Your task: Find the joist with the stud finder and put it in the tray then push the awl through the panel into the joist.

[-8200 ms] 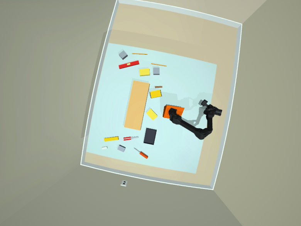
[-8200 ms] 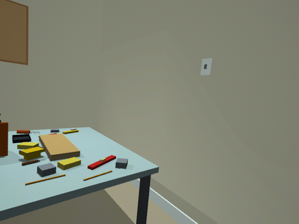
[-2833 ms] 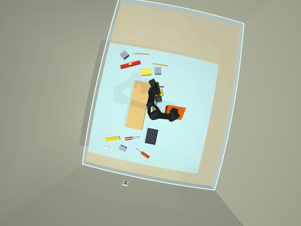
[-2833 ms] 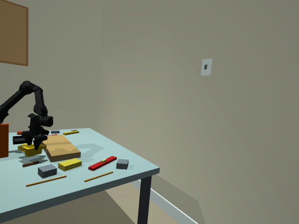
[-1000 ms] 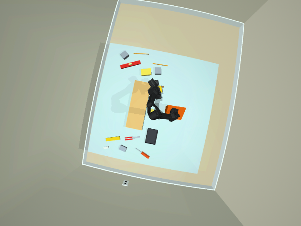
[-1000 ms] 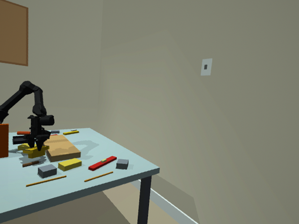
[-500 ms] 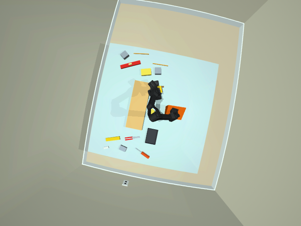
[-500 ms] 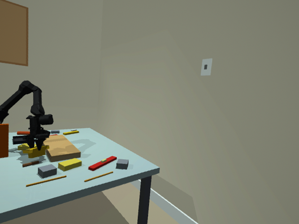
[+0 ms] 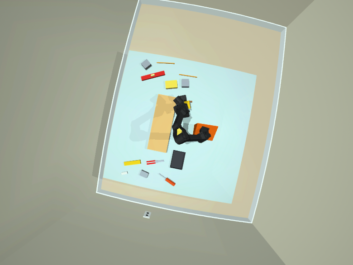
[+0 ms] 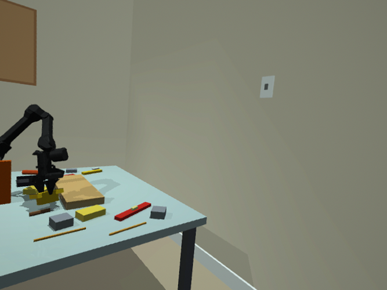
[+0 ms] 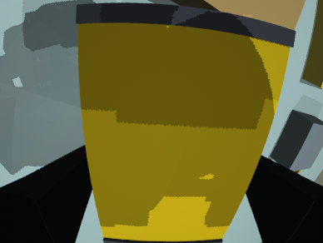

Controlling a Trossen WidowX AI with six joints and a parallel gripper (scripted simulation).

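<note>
Yellow stud finder (image 11: 179,158) filling wrist view, mostly hidden from above

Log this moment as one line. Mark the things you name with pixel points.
pincer (image 9: 186,104) (image 10: 45,191) (image 11: 171,156): shut on stud finder (image 9: 188,105) (image 10: 48,199) (image 11: 175,158) | position: beside floor panel (image 9: 161,128) (image 10: 78,190) (image 11: 266,12) | tray (image 9: 177,159): stud finder not in it
</note>
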